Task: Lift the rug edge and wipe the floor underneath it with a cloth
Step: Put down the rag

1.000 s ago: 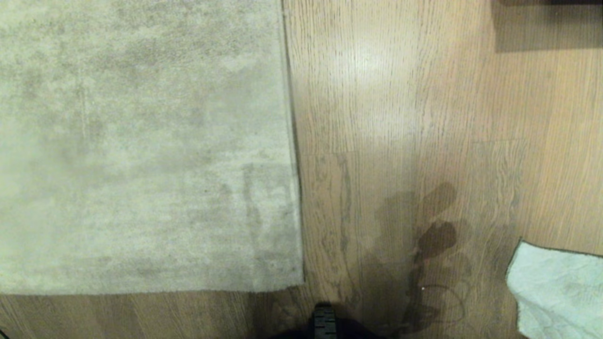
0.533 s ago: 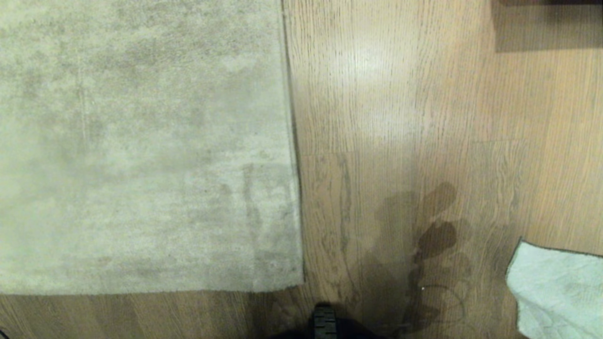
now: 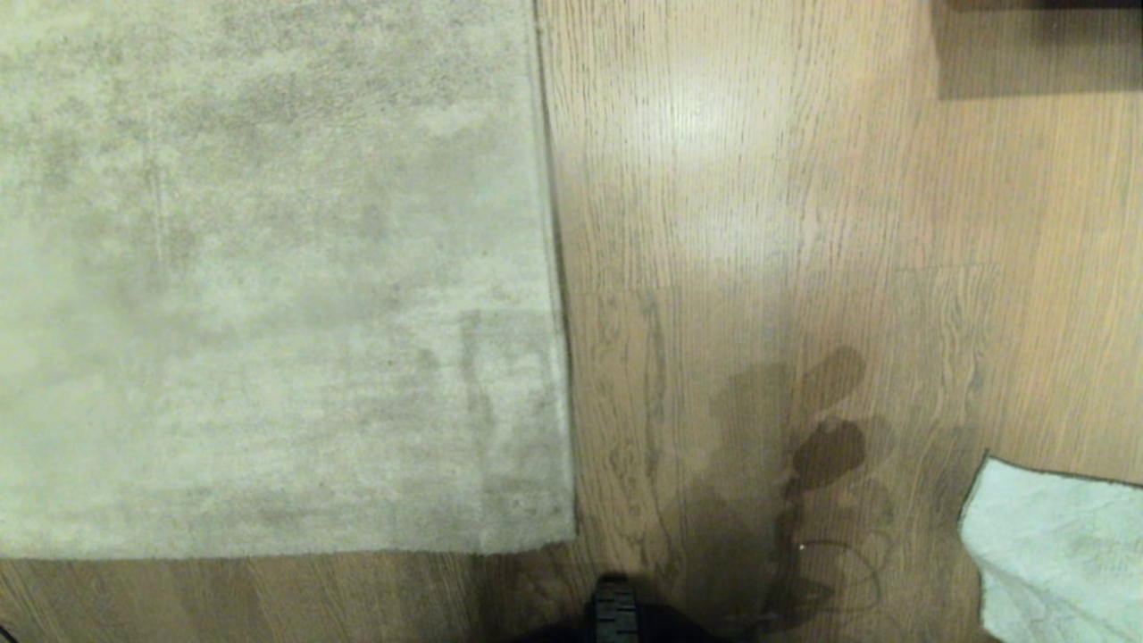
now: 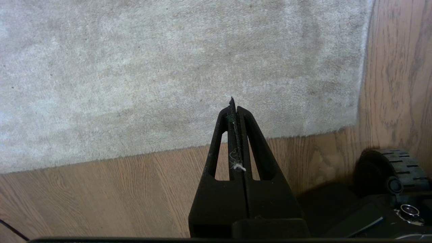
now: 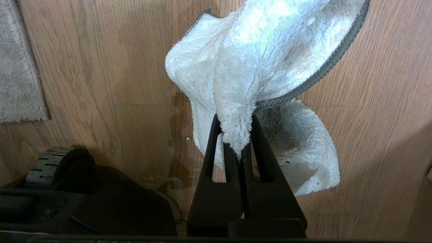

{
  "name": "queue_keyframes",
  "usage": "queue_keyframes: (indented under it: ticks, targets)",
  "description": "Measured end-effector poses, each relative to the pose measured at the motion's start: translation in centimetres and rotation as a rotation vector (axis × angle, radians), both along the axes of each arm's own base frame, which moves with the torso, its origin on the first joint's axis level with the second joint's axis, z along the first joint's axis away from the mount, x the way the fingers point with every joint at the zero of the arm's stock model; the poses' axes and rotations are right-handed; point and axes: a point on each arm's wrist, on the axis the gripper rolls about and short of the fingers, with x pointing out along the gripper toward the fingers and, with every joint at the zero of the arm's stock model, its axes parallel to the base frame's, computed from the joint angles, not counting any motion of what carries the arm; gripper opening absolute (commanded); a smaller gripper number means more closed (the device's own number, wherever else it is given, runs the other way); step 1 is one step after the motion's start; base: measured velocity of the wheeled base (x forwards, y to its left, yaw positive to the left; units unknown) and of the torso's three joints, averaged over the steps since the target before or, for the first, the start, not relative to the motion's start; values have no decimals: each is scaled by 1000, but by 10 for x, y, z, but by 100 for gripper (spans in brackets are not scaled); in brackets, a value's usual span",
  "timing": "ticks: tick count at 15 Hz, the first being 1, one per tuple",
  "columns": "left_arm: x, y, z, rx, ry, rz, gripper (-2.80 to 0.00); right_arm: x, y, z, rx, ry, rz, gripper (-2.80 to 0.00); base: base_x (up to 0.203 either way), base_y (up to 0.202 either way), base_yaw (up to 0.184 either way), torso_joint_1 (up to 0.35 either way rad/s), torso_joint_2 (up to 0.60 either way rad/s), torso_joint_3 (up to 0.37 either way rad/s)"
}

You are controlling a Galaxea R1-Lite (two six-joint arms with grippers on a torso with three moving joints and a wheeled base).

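The mottled grey-beige rug [image 3: 268, 268] lies flat on the left, and the rug edge [image 3: 555, 295] runs straight down to a corner near the bottom centre. Light brown wood-grain floor [image 3: 759, 223] fills the right. The pale blue-green cloth [image 3: 1058, 554] shows at the lower right. In the right wrist view my right gripper [image 5: 238, 125] is shut on a fold of the cloth [image 5: 263, 60], which hangs over the floor [image 5: 101, 67]. In the left wrist view my left gripper [image 4: 234, 108] is shut and empty, above the rug [image 4: 168, 67] near its edge [image 4: 135, 155].
The robot's dark base with a ribbed wheel [image 3: 614, 612] sits at the bottom centre. It also appears as a base wheel [image 4: 395, 168] and a base wheel [image 5: 47, 165] in the wrist views. A dark furniture edge [image 3: 1036, 45] stands at the top right.
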Motion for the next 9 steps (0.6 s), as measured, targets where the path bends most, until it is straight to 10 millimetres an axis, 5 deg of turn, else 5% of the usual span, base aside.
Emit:
queue_keyframes:
  ticks: [9]
  targets:
    - [0,0,0,8,0,4,-280,0,0,0,0,0,0,-280,0,0,0,0,0,0]
